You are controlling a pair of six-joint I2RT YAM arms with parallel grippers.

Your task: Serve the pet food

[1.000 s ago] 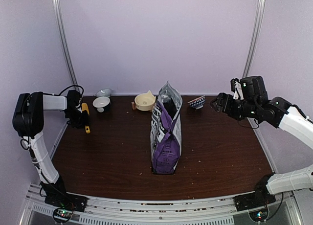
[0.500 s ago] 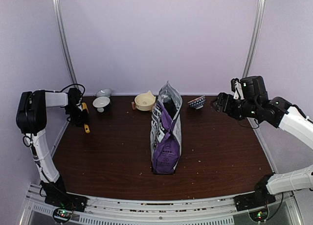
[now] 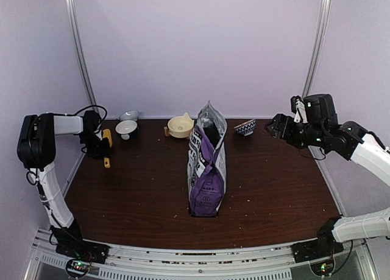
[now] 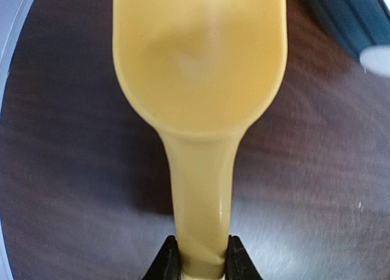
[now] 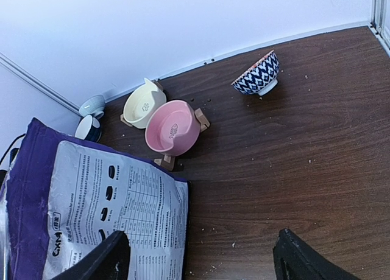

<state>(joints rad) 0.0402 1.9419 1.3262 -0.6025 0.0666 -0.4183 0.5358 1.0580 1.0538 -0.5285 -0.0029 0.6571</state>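
1. Behind the pet food bag [image 3: 207, 164]: pink bowl [image 5: 172, 129], cream bowl [image 5: 143, 101], patterned bowl [image 5: 257, 73].
2. The bag stands upright in the middle of the table [image 3: 280, 182], long axis vertical, mouth upward.
3. Left gripper [image 4: 202, 260] clamps the yellow scoop [image 4: 198, 79] by its handle; right gripper [image 5: 204, 255] is spread wide.

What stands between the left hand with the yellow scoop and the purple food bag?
Nothing visible. Bare table lies between the left hand, shut on the yellow scoop, and the purple food bag; the white bowl stands farther back.
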